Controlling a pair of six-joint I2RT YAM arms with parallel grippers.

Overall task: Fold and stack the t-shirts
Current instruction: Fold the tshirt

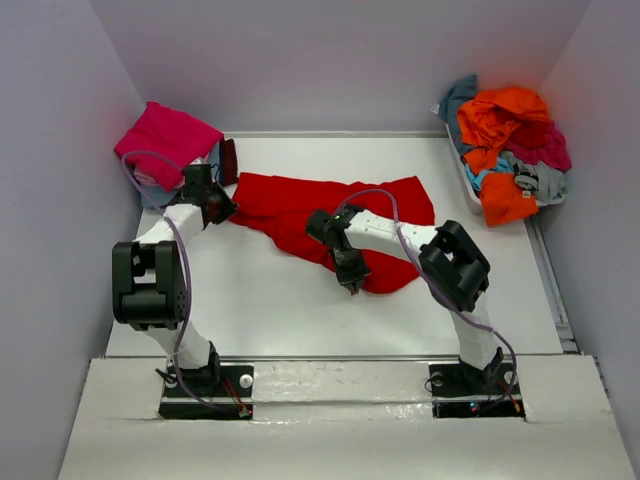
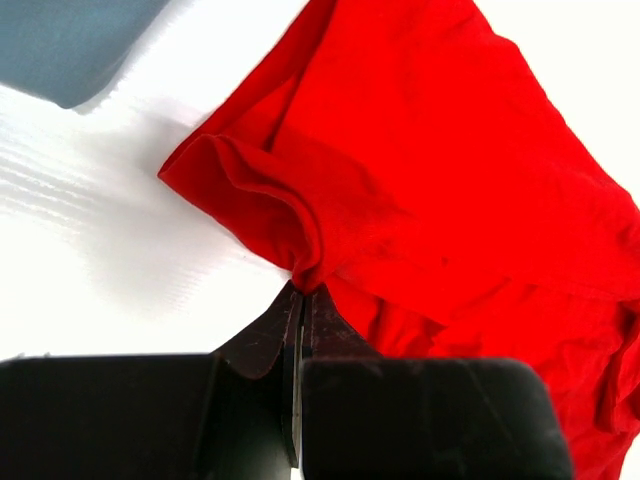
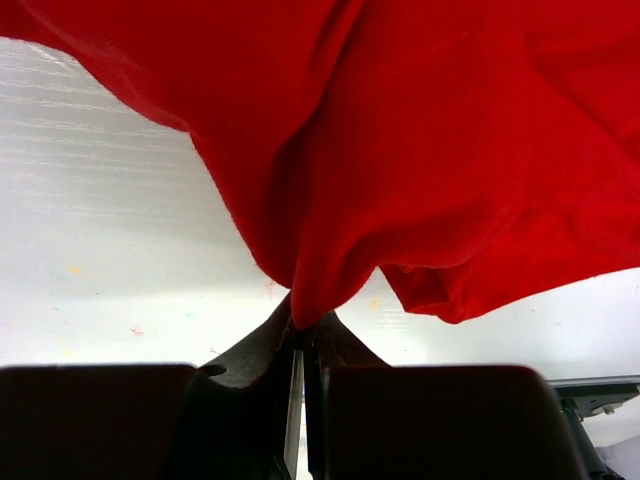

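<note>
White table: left gripper clamps the left edge of the red t-shirt, right gripper its near edge, both on thin pinches likely to slip under tension.

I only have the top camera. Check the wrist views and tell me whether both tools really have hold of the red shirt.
Observer: The left tool is shut on a bunched fold at the edge of the red shirt. The cloth comes straight out from between its tips.
Operator: Now report the right one.
Observer: The right tool is shut too, with a gathered fold of the same shirt pinched between its tips.
Operator: Describe how the cloth sits around that right grip.
Observer: It fans out from the tips in deep folds rather than lying flat, and the white table shows on both sides of the grip.
</note>
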